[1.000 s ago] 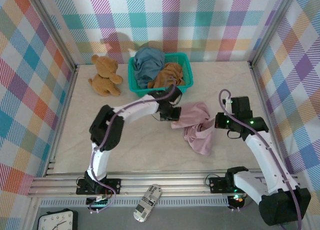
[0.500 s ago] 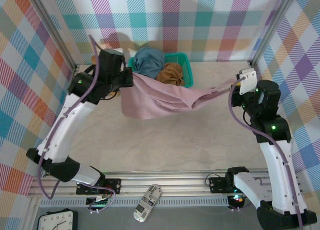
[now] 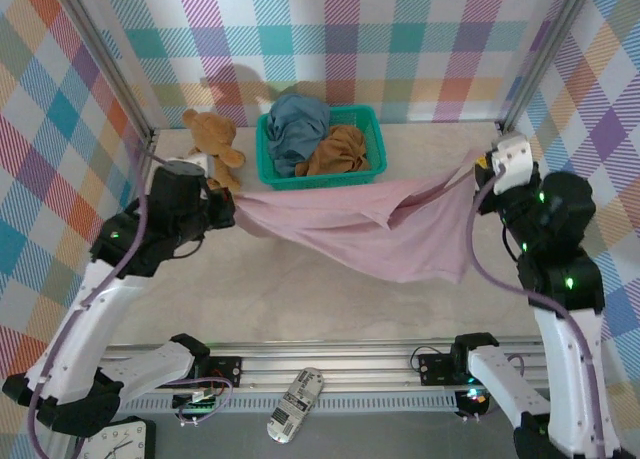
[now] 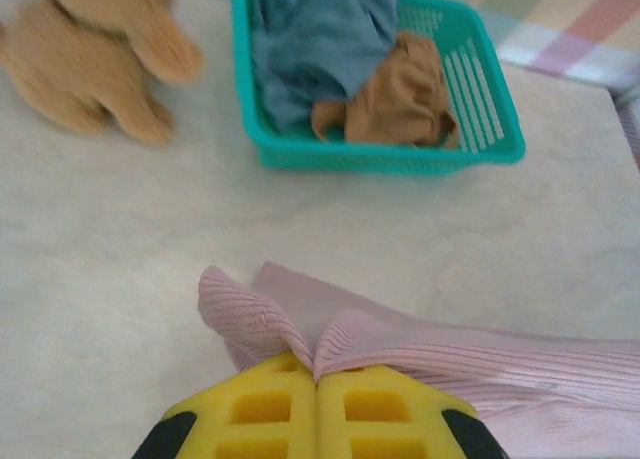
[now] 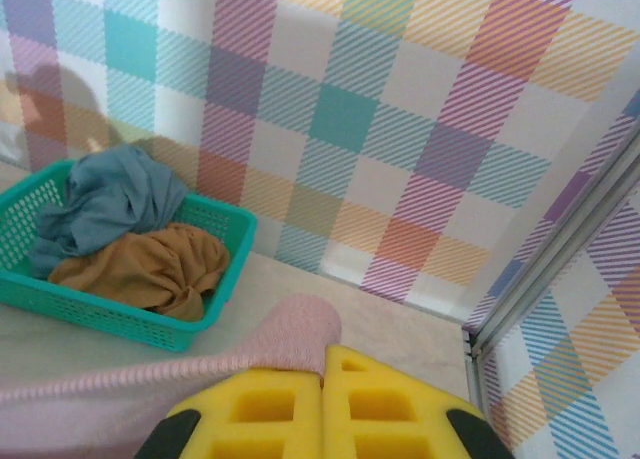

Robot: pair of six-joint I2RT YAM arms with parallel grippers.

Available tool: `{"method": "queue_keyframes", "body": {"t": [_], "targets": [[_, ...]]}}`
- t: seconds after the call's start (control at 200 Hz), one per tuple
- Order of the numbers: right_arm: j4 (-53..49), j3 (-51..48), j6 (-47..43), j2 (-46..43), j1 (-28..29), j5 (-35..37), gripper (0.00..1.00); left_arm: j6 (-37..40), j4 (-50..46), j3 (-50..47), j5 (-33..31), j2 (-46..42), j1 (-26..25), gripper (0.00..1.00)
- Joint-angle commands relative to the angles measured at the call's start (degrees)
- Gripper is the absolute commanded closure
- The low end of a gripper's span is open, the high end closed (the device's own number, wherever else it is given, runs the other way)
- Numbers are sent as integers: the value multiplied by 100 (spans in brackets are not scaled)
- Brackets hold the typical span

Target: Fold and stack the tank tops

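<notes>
The dusty pink tank top (image 3: 370,224) hangs stretched above the table between both arms. My left gripper (image 3: 228,205) is shut on its left end, where ribbed pink cloth (image 4: 300,324) bunches out of the yellow fingers (image 4: 262,409). My right gripper (image 3: 482,167) is shut on the right end, a pink strap (image 5: 295,334) curling over the yellow fingers (image 5: 375,404). The slate blue tank top (image 3: 295,124) and the ochre brown tank top (image 3: 338,151) lie crumpled in the teal basket (image 3: 320,179), also seen as blue (image 4: 315,39) and brown (image 4: 400,99) heaps in the left wrist view.
A brown teddy bear (image 3: 210,144) sits left of the basket by the back wall. Plaid walls close in the back and both sides. A remote (image 3: 295,404) and a clock (image 3: 115,441) lie in front of the rail.
Both arms pulled apart and lifted the pink top from a crumpled heap into a stretched sheet. Since half a second ago the left gripper came nearer and lower, the cloth spreading wider.
</notes>
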Motion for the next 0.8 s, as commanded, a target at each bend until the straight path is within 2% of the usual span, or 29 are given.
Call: {"method": "queue_keyframes", "body": {"t": [0.0,0.135,0.19,0.265,0.425,0.5,0.56,0.61,0.635,0.66,0.68,0.71,0.795], "targets": [[-319,273,-342,1163,-127,265,100,-1028,1170,-934,877,241,-225,100],[-57,496,202,2700,-597,-355,100,-2151,2517,-1682,1186,899,-918,100],[-123,866,386,3428,-590,-569,100,-2549,2455,-1697,930,1268,-1116,100],[-235,1274,564,4412,-586,-666,100,-3017,2849,-1864,1000,1729,-1260,100],[-668,1802,1212,5834,-430,-827,100,-3455,2361,-1496,512,2691,-1361,100],[-602,1678,1357,5983,-271,-1055,95,-3496,1934,-1225,336,3039,-1223,100],[-694,1557,1351,5912,-163,-1111,83,-3382,1502,-927,97,3281,-1133,97],[-725,1365,1394,5710,-108,-1270,76,-3348,1335,-817,36,3374,-1013,96],[-778,1259,1575,5585,-107,-1350,72,-3320,1320,-812,66,3399,-937,91],[-870,1172,1665,5447,-93,-1406,66,-3249,1290,-791,81,3441,-868,81],[-906,1051,1708,5304,-72,-1446,60,-3159,1231,-777,63,3467,-823,77],[-951,833,1755,5069,-34,-1483,56,-3045,1090,-698,-30,3508,-764,75],[-931,-9,2111,4245,147,-1719,52,-2634,844,-590,-292,3466,-596,67]]}}
